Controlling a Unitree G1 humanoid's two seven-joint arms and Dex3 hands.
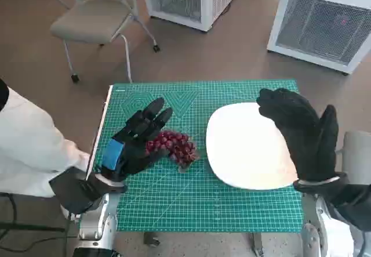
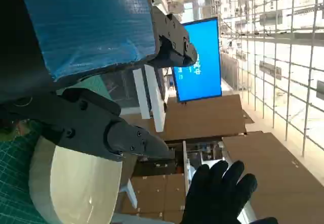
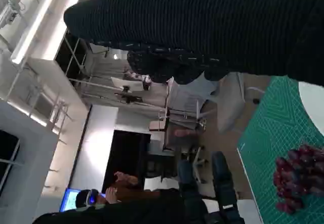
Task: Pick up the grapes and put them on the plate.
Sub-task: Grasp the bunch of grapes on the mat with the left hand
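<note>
Nearest the head camera are two pale forearms rising from below. Between them on the green cutting mat (image 1: 174,205) lie the grapes (image 1: 174,145), a dark red bunch just beside the white plate (image 1: 243,152) and not on it. From the right wrist view the bunch (image 3: 296,176) shows on the mat with the plate's rim at the picture's edge. Left robot hand (image 1: 134,144), black with blue tape on its back, is raised above and to the left of the grapes, its fingers spread and stretched past the bunch, holding nothing; they do not touch the fruit. From its own wrist view the taped back (image 2: 86,24) fills the upper left, with the plate (image 2: 71,188) beyond it. Right robot hand (image 1: 301,132), in the knitted glove, is raised over the plate's right edge, fingers apart and empty. Mat and plate sit on a small worktop (image 1: 104,118). Beyond it stand a grey chair (image 1: 95,16) and two white grilled cabinets (image 1: 324,22) on the brown floor. A person in a headset (image 3: 93,198) shows far off in the right wrist view
</note>
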